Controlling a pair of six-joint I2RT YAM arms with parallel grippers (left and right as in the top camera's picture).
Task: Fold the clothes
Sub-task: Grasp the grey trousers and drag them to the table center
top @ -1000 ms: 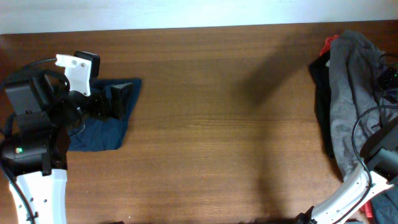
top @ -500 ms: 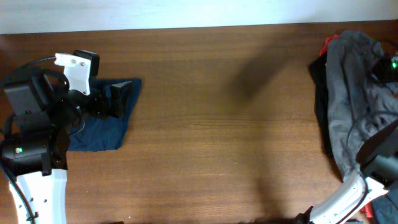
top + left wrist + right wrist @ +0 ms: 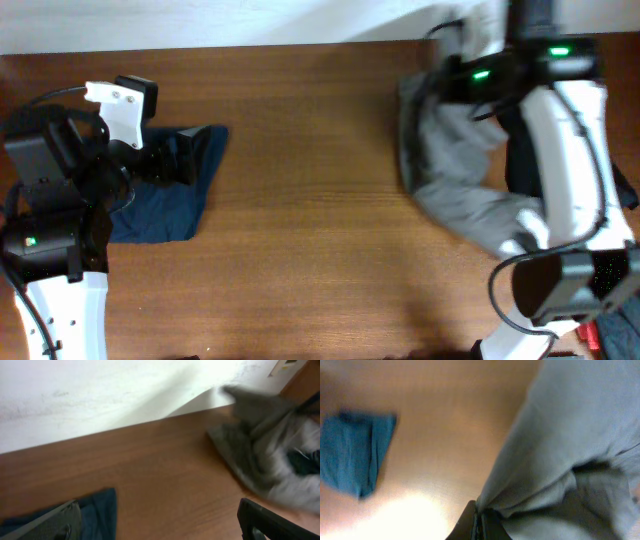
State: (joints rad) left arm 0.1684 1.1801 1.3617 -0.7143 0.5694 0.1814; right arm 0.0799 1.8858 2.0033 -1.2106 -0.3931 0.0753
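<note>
The clothes, a pair of grey shorts (image 3: 455, 175), hang bunched above the right half of the table, one end trailing down to the wood. My right gripper (image 3: 480, 522) is shut on a fold of the grey shorts (image 3: 570, 435), and its arm (image 3: 565, 120) reaches over from the right. In the left wrist view the shorts (image 3: 260, 455) appear blurred at the far right. My left gripper (image 3: 185, 160) stands wide open at the far left, high above a navy garment (image 3: 165, 205), with nothing between its fingers (image 3: 55, 520).
The navy garment (image 3: 352, 452) lies flat at the left edge of the table. A black garment (image 3: 520, 160) sits behind the right arm, and a bit of red cloth (image 3: 590, 335) shows at the bottom right. A white wall (image 3: 100, 395) borders the far edge.
The right gripper closed on the grey shorts and swept them up and leftward off the pile at the right edge. The left arm has stayed put.
</note>
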